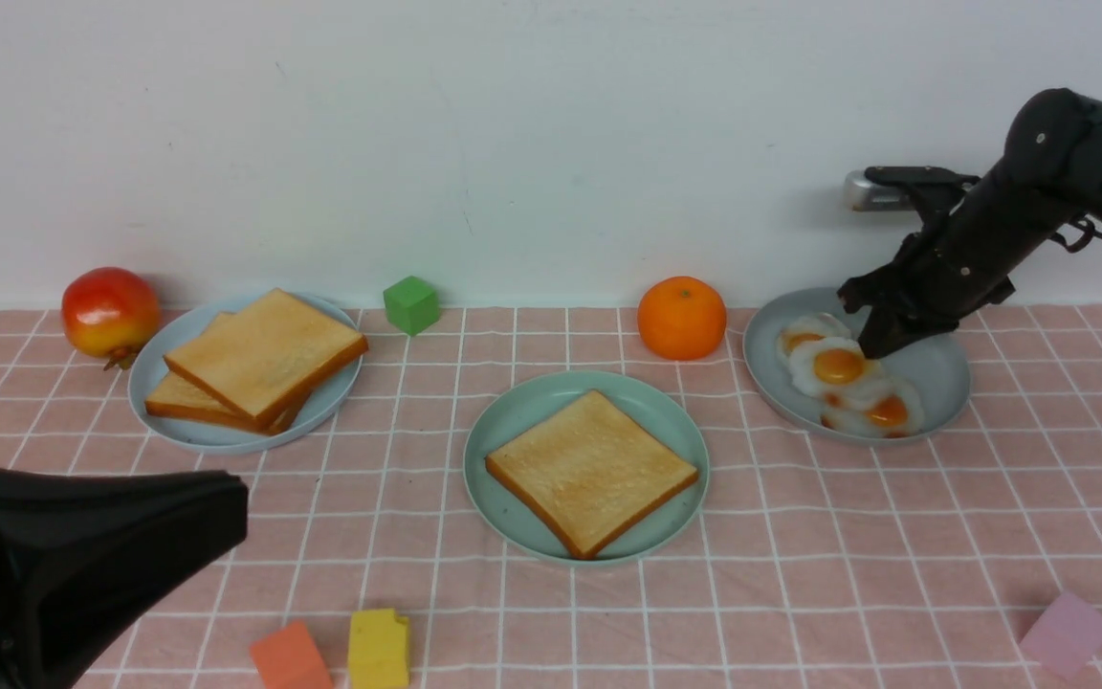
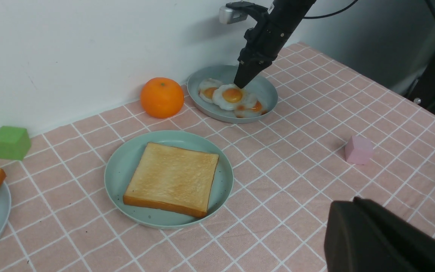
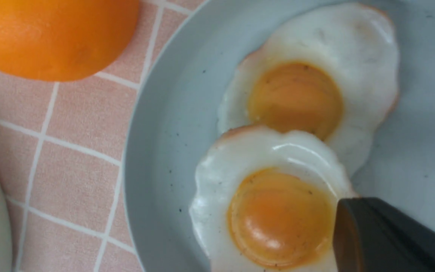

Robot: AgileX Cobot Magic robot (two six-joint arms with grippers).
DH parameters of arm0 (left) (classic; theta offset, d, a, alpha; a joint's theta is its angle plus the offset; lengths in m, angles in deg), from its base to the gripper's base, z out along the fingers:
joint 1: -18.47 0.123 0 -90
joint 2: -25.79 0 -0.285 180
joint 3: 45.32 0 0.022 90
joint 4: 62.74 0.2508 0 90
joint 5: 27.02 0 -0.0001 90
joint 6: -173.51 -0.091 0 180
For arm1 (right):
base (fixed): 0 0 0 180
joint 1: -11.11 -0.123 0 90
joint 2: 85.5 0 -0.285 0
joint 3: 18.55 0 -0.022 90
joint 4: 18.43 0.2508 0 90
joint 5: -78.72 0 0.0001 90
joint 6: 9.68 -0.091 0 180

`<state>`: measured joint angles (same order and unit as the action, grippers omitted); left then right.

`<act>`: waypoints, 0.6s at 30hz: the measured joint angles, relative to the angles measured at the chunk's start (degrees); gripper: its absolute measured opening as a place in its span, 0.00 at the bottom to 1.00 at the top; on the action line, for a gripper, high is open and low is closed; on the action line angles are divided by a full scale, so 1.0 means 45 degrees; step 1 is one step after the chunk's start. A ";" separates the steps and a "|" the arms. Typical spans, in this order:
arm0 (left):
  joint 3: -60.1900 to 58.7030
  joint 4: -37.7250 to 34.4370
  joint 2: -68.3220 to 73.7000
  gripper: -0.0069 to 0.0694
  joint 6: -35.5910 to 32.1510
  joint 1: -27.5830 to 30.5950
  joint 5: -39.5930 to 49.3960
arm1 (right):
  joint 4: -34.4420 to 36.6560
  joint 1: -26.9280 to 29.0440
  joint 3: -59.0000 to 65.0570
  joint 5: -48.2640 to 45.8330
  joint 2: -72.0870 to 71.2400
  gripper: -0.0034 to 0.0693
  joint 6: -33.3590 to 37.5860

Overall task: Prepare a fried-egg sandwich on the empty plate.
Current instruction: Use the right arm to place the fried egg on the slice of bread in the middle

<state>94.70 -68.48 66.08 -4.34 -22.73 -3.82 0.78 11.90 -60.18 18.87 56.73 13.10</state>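
Observation:
The mint-green plate (image 1: 513, 413) sits at the table's middle with one toast slice (image 1: 591, 471) on it; both also show in the left wrist view, plate (image 2: 123, 166) and toast (image 2: 172, 178). Three fried eggs overlap on a grey plate (image 1: 938, 368) at the right. My right gripper (image 1: 869, 346) is down on this plate, jaws closed together on the right rim of the middle egg (image 1: 836, 366), beside its yolk (image 3: 274, 215). My left gripper (image 1: 240, 502) is shut and empty, high at the front left.
A pale blue plate (image 1: 321, 407) at the back left holds two stacked toast slices (image 1: 264, 356). A red fruit (image 1: 109, 311), a green cube (image 1: 411, 304) and an orange (image 1: 681, 317) stand along the wall. Orange (image 1: 291, 658), yellow (image 1: 378, 649) and pink (image 1: 1068, 632) blocks lie near the front edge.

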 joint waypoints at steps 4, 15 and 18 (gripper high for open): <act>-0.0010 0.0000 0.0000 0.08 0.0000 0.0000 -0.0210 | -0.0080 0.0073 0.0000 -0.0057 -0.0395 0.04 -0.0012; -0.0010 0.0197 0.0000 0.08 0.0000 0.0000 -0.0358 | -0.0292 0.0073 0.1087 -0.0500 -0.2832 0.04 -0.0073; -0.0010 0.0213 0.0000 0.08 0.0000 0.0000 -0.0358 | 0.0152 -0.0117 0.2568 0.0109 -0.3823 0.04 0.0029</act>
<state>94.65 -67.53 66.08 -4.34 -22.73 -5.43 1.46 11.38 -48.63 19.36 39.53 13.23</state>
